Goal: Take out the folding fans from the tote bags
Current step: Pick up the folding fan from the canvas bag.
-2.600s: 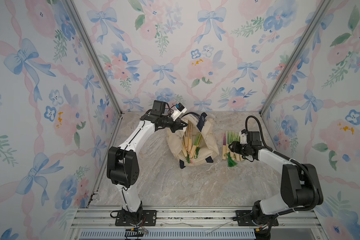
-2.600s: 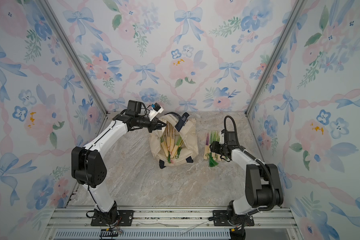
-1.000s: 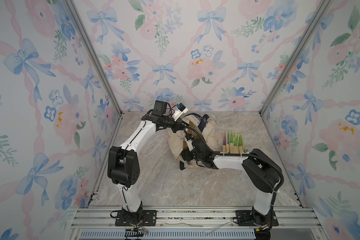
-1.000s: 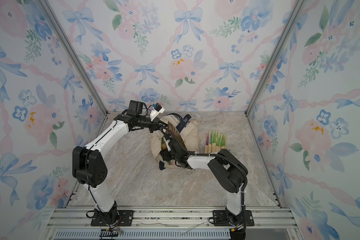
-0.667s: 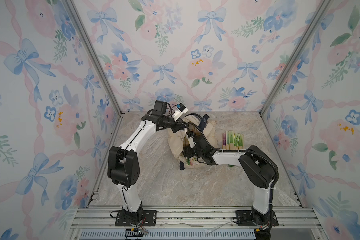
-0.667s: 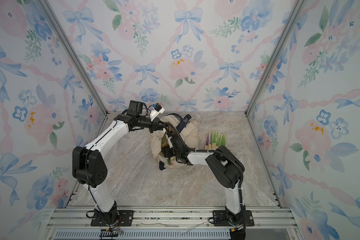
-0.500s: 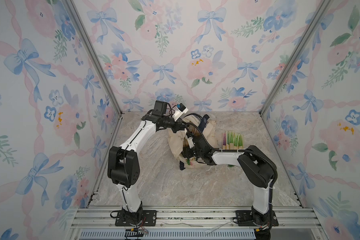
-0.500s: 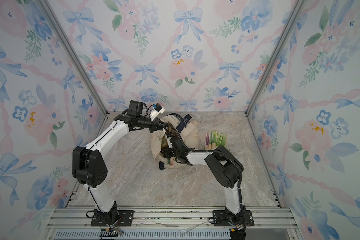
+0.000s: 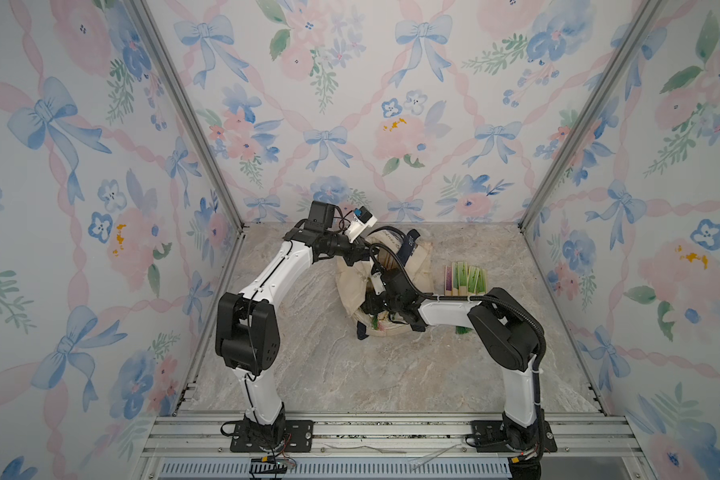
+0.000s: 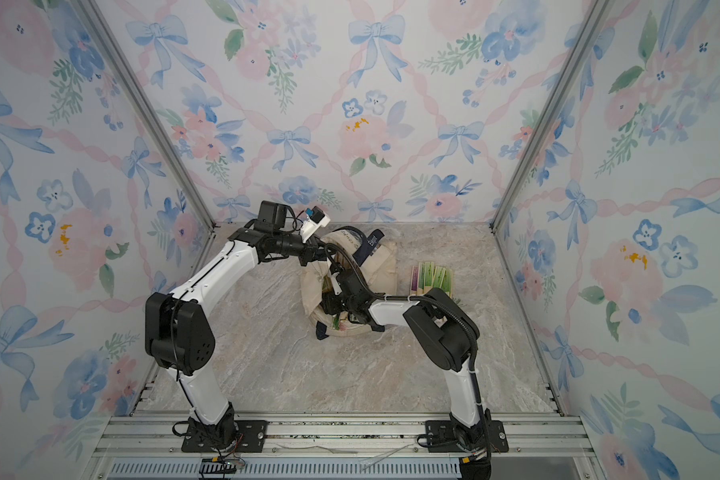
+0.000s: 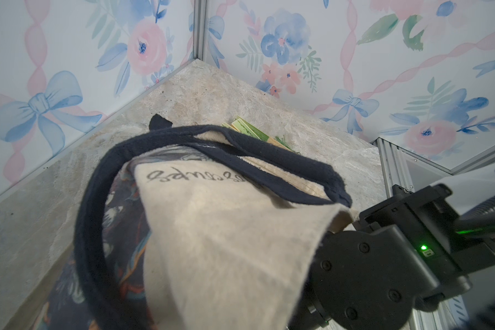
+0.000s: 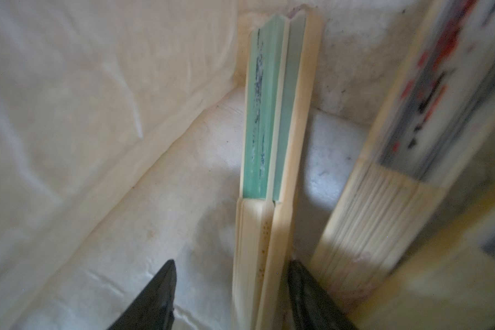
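Cream canvas surrounds the right gripper [image 12: 232, 264], which sits inside the mouth of the tote bag [image 9: 418, 270]. Its jaws stand released astride the bamboo ribs of a green folding fan [image 12: 265, 114], one finger just beside the ribs, the other apart from them. A second fan [image 12: 412, 114], blurred, with a dark and red print, lies just beside it in the bag. The bag lies in the far half of the marbled surface [image 9: 308, 374], about midway between its side edges. A row of fans [image 9: 464, 278] lies out on the surface just beside the bag, toward the right edge. Farthest, the left gripper [image 9: 355, 259] is clenched on the bag's far rim, holding it raised, with the navy strap [image 11: 92, 228] looped beside it.
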